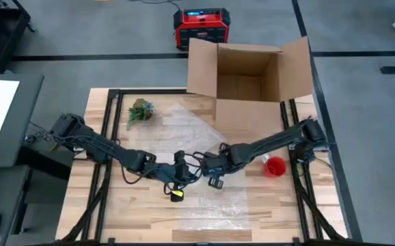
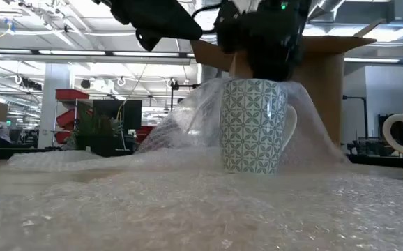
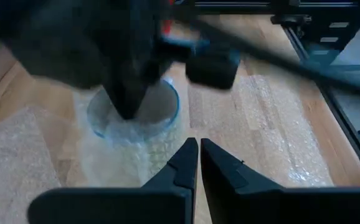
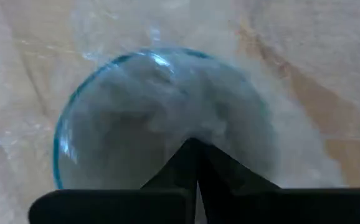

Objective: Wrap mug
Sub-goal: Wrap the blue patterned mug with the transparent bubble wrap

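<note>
Centrally, the patterned mug stands upright on the bubble wrap sheet, near the middle of the wooden counter, handle toward 3 o'clock in the low view, with a fold of wrap lifted against its far side. Right gripper hangs directly over the mug mouth, fingers together with the tips poking into the opening; they hold nothing I can make out. Left gripper sits just beside the mug at its 9 o'clock in the high view, fingers pressed together, empty. Risks, as I judge them: the right tips inside the rim could catch the wall and tip or drag the mug if the arm shifts sideways; the raised fold looks loose and may slump back flat if unpinned; both wrists crowd the same spot, so a collision is likely. Red mug at 3 o'clock, cardboard box at 12 o'clock and small plant at 10 o'clock stand well apart.
</note>
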`<action>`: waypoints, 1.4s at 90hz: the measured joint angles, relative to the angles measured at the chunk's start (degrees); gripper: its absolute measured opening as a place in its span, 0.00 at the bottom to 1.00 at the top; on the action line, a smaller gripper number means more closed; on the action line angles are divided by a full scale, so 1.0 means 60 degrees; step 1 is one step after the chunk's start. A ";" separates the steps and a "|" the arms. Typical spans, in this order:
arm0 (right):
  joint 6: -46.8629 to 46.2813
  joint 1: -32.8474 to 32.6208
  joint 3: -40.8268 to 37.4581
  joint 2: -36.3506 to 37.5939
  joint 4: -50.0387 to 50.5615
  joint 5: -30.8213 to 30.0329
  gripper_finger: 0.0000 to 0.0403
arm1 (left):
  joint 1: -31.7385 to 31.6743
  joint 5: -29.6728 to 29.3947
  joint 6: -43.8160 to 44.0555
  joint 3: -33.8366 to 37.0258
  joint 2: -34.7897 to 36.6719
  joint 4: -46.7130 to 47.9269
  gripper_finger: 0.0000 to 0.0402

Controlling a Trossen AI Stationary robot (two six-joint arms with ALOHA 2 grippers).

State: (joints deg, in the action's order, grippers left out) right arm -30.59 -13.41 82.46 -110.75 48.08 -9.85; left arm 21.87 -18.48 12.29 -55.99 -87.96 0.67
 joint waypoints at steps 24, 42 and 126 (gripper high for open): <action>0.0324 -0.0149 0.0280 -0.0420 -0.0174 0.0538 0.00 | 0.0004 0.0025 -0.0070 0.0000 0.0000 0.0004 0.00; 0.0474 -0.0222 0.1045 -0.0093 0.0606 0.0460 0.00 | -0.0006 -0.0050 -0.0075 0.0000 0.0011 -0.0064 0.00; 0.1679 -0.2472 0.3552 0.0564 0.3317 -0.0210 0.00 | -0.0011 -0.0026 0.0058 0.0000 -0.0004 0.0315 0.00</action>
State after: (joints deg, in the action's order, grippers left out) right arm -20.52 -28.24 103.77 -107.37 67.98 -11.11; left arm 21.80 -18.64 12.64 -55.99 -87.99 2.55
